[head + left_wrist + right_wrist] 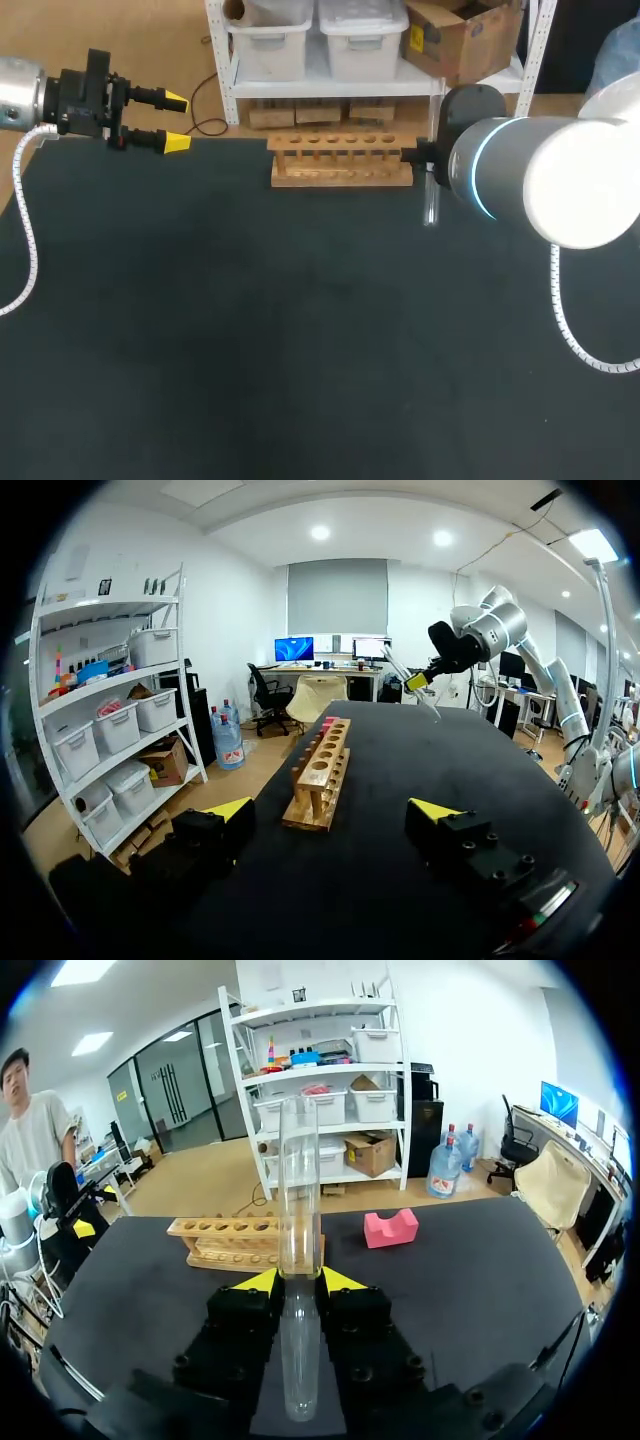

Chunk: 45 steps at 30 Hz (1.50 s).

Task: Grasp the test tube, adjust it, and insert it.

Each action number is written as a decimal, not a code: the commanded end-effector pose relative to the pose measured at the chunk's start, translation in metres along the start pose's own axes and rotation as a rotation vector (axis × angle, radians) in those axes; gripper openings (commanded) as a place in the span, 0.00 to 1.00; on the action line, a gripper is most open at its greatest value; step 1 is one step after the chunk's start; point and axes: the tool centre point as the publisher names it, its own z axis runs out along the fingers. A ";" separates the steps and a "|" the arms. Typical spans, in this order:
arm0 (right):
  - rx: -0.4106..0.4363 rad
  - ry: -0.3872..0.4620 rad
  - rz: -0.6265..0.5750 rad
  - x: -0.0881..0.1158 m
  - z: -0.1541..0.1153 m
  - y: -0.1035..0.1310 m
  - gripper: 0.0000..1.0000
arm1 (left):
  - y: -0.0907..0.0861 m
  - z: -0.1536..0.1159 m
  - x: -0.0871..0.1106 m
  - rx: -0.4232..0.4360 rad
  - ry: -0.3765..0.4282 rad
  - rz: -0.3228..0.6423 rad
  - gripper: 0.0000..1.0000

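Rack: the wooden rack stands at the far edge of the table. It has one row of holes, all apparently vacant, though the end ones are hard to read.
Tube: the test tube is off the table, in the air just past the rack's right end and not over any hole.
Right gripper: the right gripper is clenched on the tube, a yellow tip pressing each side.
Left gripper: the left gripper is released, fingers apart and holding nothing, well to the rack's left.
Done: grasp.
In hand: adjustment, judging by the tube held clear of the rack.
Left: line up with a hole, then insert.
Hidden: from overhead the right arm covers part of its own gripper, and the dark fingers cover the middle of the tube, leaving a glassy length above and below them beside the rack's right end.
Also hidden overhead: a pink block just past the rack's right end.
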 end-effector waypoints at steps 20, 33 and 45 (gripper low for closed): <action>-0.025 -0.077 0.040 -0.014 0.014 0.015 0.00 | -0.002 0.000 0.001 -0.007 -0.002 0.003 1.00; -0.035 -0.290 0.098 -0.048 0.030 0.029 0.00 | -0.002 0.000 0.001 -0.007 -0.002 0.003 1.00; 0.008 -0.570 0.080 -0.089 0.044 0.048 0.00 | -0.002 0.000 0.001 -0.007 -0.002 0.003 1.00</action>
